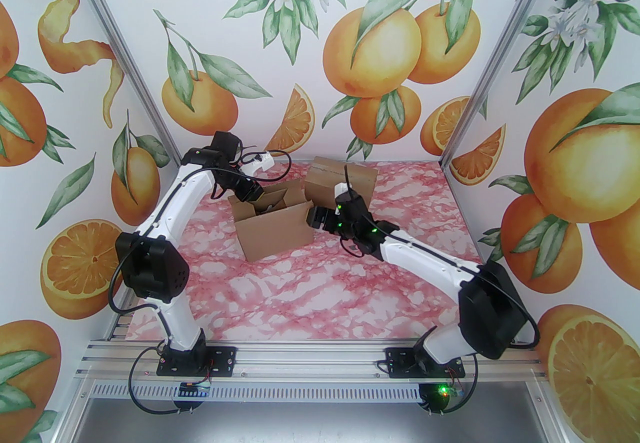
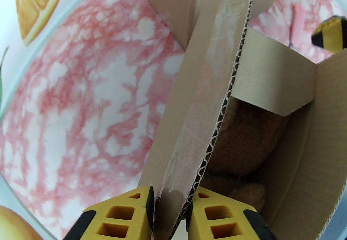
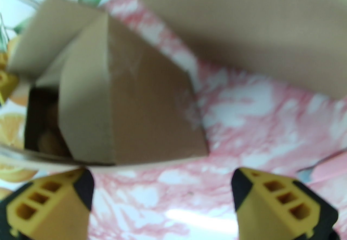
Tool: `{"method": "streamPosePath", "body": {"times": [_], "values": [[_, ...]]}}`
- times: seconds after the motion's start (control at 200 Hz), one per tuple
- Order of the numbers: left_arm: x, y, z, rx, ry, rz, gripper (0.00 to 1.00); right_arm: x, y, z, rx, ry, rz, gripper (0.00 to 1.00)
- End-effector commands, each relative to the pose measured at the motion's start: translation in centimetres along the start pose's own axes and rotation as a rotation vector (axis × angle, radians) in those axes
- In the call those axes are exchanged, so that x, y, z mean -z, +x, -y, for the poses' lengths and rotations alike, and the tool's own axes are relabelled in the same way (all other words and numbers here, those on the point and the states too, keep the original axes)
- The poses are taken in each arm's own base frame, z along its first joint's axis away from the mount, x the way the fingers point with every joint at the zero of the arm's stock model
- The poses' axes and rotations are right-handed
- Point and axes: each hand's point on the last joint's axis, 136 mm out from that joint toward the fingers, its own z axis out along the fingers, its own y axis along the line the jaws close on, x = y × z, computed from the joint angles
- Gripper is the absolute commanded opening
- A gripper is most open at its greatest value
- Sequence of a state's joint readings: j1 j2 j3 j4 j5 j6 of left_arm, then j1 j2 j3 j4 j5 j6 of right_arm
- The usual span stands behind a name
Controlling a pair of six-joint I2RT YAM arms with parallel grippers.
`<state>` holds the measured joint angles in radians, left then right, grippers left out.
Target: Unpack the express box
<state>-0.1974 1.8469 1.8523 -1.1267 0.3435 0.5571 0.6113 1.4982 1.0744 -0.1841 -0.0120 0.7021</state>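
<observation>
I count two cardboard boxes: the open express box (image 1: 272,226) at centre, and a closed box (image 1: 340,181) just behind it, slightly right. My left gripper (image 2: 170,203) pinches its upright flap (image 2: 200,71). My right gripper (image 3: 162,187) gapes beside the box. An inner flap (image 2: 273,79) half-covers one fuzzy brown item (image 2: 244,136).

Open box (image 1: 277,233) on table (image 1: 320,301), second box (image 1: 325,181) behind right, soft thing (image 2: 244,146) inside first
</observation>
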Motion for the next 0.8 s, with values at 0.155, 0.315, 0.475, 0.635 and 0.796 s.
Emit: {"method": "streamPosePath", "body": {"times": [0.155,0.315,0.475,0.635,0.796], "values": [[0.6,1.2,1.4,0.091,0.037,-0.033,0.19,3.7,-5.1,-2.7,0.107,-0.014,0.124,0.89],[-0.3,2.4,0.5,0.104,-0.005,-0.083,0.20,4.5,-5.3,-2.9,0.106,-0.028,0.143,0.89],[-0.1,2.4,0.5,0.126,-0.011,-0.081,0.10,5.2,-5.3,-2.8,0.101,-0.036,0.155,0.89],[1.1,1.7,0.5,0.148,-0.034,-0.040,0.00,5.6,-5.6,-3.3,0.096,-0.051,0.165,0.89],[2.8,0.6,1.3,0.181,-0.033,0.042,0.00,5.7,-6.1,-4.3,0.084,-0.079,0.167,0.90]]}}
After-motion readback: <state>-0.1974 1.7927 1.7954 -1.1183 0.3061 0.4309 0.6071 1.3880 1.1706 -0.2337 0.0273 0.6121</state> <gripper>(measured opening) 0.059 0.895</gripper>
